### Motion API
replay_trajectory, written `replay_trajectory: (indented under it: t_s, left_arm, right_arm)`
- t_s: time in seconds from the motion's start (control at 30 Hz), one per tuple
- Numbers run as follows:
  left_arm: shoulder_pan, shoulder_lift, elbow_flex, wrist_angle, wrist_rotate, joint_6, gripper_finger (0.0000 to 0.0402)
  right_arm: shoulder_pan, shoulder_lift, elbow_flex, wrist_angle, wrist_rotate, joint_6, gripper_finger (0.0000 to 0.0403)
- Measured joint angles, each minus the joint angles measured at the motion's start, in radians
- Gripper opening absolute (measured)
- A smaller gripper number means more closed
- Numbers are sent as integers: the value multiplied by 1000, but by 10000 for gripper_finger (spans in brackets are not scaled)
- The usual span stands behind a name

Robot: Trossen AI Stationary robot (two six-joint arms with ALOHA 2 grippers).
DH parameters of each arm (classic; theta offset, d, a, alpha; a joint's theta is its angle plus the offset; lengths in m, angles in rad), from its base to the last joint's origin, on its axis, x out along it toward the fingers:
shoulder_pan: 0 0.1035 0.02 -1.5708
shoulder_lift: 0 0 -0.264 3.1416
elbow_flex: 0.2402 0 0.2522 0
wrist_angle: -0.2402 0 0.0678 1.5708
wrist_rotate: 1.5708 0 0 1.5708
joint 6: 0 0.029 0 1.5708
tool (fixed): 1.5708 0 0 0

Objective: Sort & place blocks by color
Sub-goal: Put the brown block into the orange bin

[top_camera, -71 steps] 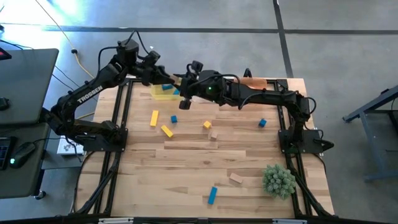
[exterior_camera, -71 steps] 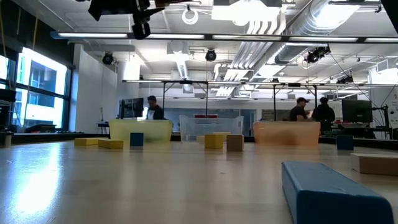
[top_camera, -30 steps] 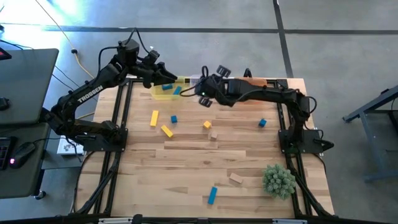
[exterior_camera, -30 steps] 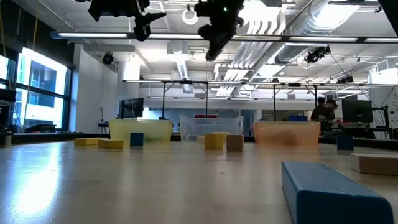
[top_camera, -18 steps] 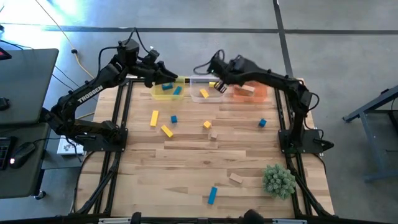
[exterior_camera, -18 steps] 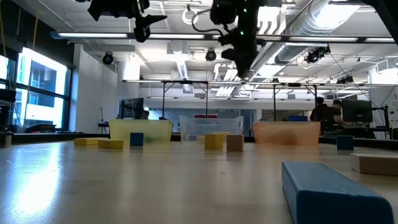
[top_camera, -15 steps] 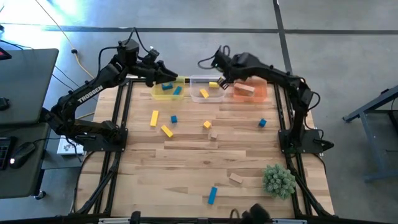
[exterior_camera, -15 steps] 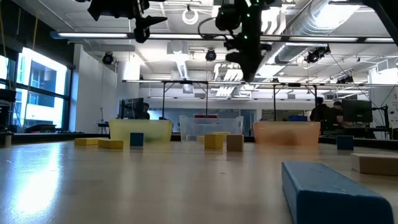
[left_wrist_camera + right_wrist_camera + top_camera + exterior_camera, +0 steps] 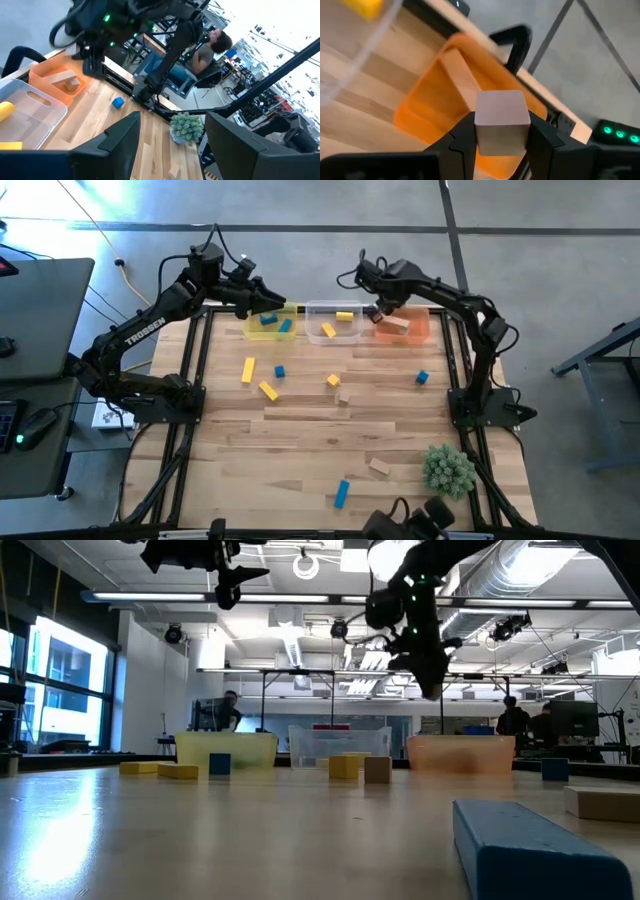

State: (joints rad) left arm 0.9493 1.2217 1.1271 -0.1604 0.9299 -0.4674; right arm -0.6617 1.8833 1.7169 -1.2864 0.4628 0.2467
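Note:
My right gripper (image 9: 380, 308) hangs over the left end of the orange bin (image 9: 404, 327) at the table's far edge, shut on a tan cube (image 9: 501, 122). The orange bin holds a tan block (image 9: 395, 323). My left gripper (image 9: 172, 145) stands open above the yellow bin (image 9: 268, 322), with nothing between its fingers. Blue blocks (image 9: 285, 326) lie in the yellow bin and yellow blocks (image 9: 328, 330) in the clear bin (image 9: 333, 323). Several loose blocks lie flat on the table, among them a yellow bar (image 9: 247, 370) and a blue bar (image 9: 342, 493). My right gripper pinches the tan cube by two opposite side faces (image 9: 482, 127) between its two fingers (image 9: 460, 135). The fingers slant down from above. The cube is lifted clear, hanging over the orange bin (image 9: 445, 110).
A spiky green plant ball (image 9: 447, 470) sits near the table's front right corner. A tan block (image 9: 379, 467) lies left of it, and a blue cube (image 9: 422, 378) lies at mid right. People stand in the room beyond the far edge (image 9: 515, 720).
My right gripper has swung along the far edge toward the table's right, from between the yellow and clear bins to over the orange bin. It has sunk a lot and tipped further down, still shut on the tan cube.

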Motion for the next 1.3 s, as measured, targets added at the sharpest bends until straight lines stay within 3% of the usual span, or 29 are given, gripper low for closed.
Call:
replay_trajectory:
  t_s: [0.33, 0.7, 0.93, 1.3]
  left_arm:
    - [-3, 16, 0, 0, -54, 0, 213]
    - [-5, 56, 0, 0, -69, -1, 213]
    - [-32, 57, 0, 1, -233, 3, 213]
    - [-144, 57, 0, 1, -462, 146, 213]
  right_arm:
    - [-4, -5, -165, 70, -21, -17, 106]
    - [-90, -107, -332, 160, -96, -3, 116]
    - [-138, -124, -378, 186, -144, -14, 128]
    - [-145, -124, -378, 191, -154, -61, 147]
